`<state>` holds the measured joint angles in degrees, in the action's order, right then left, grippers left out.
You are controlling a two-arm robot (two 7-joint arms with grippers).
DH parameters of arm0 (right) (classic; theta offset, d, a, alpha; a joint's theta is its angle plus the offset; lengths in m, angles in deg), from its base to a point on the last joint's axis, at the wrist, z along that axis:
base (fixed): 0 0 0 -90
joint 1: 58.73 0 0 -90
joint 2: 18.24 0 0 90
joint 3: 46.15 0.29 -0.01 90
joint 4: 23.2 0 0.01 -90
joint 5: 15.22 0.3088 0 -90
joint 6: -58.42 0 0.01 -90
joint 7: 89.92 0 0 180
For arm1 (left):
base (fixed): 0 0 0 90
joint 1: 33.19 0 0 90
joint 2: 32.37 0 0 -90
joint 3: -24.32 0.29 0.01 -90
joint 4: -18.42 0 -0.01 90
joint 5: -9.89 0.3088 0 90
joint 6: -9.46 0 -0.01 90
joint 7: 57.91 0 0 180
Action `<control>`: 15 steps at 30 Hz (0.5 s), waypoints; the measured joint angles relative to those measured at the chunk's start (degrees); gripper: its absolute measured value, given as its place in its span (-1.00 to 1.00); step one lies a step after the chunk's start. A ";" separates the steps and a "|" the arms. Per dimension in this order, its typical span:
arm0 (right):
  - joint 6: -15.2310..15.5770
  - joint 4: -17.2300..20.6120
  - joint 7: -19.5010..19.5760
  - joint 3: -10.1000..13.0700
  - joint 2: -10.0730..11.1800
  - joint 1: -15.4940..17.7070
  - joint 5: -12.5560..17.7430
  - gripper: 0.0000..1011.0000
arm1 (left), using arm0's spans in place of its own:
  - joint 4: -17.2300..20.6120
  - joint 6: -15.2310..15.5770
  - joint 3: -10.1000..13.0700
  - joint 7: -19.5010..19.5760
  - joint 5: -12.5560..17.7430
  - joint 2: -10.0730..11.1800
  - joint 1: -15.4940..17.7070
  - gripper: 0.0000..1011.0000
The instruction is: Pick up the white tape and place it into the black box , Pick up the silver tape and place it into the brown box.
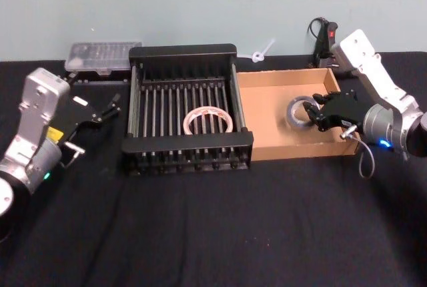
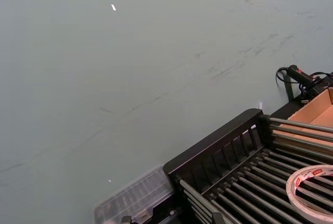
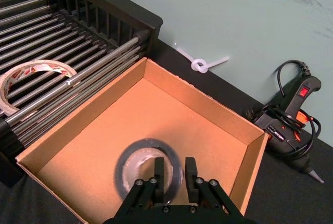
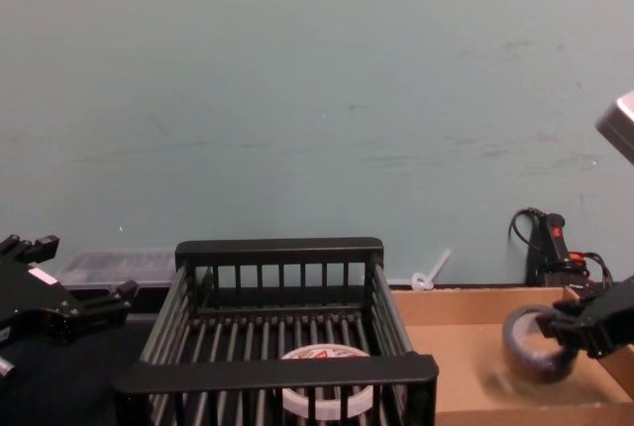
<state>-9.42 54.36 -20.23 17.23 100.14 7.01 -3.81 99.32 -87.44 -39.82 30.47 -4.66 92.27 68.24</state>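
The silver tape (image 1: 297, 110) hangs tilted just above the floor of the brown box (image 1: 267, 97), with my right gripper (image 1: 310, 115) shut on it. In the right wrist view one fingertip (image 3: 159, 172) sits inside the hole of the silver tape (image 3: 130, 156) and the other outside, pinching its wall. From the chest, the silver tape (image 4: 520, 347) is raised over the brown box (image 4: 446, 302). The white tape (image 1: 207, 121) lies flat on the slats of the black box (image 1: 183, 52). My left gripper (image 1: 110, 108) stands open left of the black box, holding nothing.
A glue gun (image 1: 325, 37) with its cord lies behind the brown box by the wall. A clear plastic case (image 1: 103, 57) sits behind the black box's left corner. A white zip tie (image 1: 261, 52) lies between the boxes at the back. The near table is bare black cloth.
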 joint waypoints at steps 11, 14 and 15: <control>0.07 0.19 -0.06 -0.05 0.10 0.08 0.14 0.88 | 0.00 0.00 0.00 0.00 0.00 0.00 0.00 0.98; 0.07 0.19 -0.06 -0.05 0.10 0.08 0.15 0.98 | 0.00 0.00 0.00 0.00 0.00 0.00 0.00 0.98; 0.07 0.19 -0.06 -0.05 0.10 0.09 0.15 0.98 | 0.00 0.00 0.00 0.00 0.00 0.00 0.00 0.98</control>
<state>-9.35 54.55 -20.29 17.19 100.24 7.09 -3.66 99.33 -87.44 -39.82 30.47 -4.66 92.27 68.25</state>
